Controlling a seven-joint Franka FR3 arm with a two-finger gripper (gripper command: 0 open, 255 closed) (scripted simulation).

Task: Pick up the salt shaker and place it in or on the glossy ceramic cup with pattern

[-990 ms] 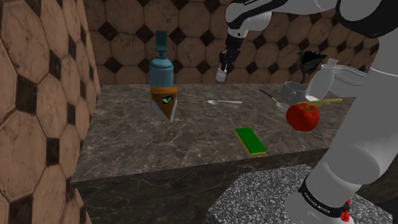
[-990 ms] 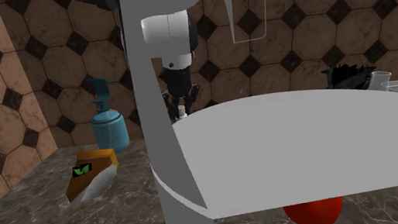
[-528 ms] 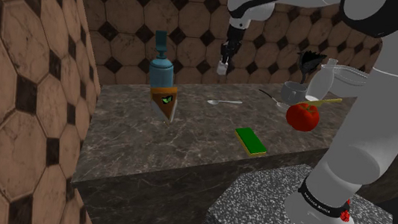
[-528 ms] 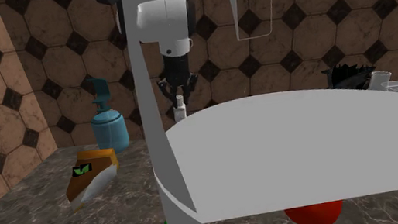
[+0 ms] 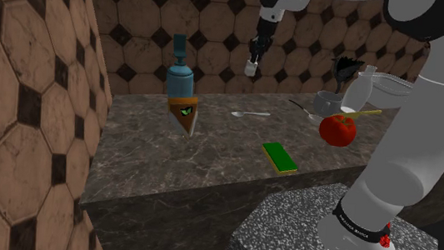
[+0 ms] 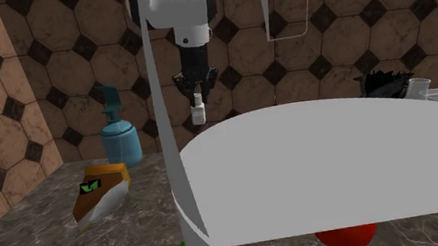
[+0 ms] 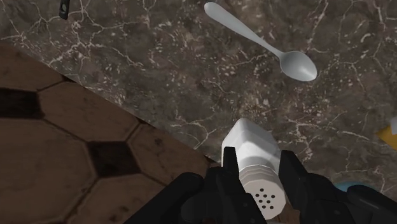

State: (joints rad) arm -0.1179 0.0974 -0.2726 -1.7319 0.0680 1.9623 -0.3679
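Observation:
My black gripper hangs high over the back of the dark marble counter, close to the tiled wall, shut on a small white salt shaker. In the wrist view the shaker is clasped between both fingers, its perforated cap toward the camera. The second exterior view shows the shaker dangling from the gripper. The patterned cup, grey, stands upright on the counter to the shoulder view's right of the gripper, near the back.
A blue soap dispenser stands right behind a brown and orange packet. A spoon lies below the gripper, a green sponge nearer the front. A red round fruit and the cup sit to the right. A tiled wall bounds the left.
The gripper has risen straight up from just above the counter, carrying the salt shaker with it. Nothing else moved.

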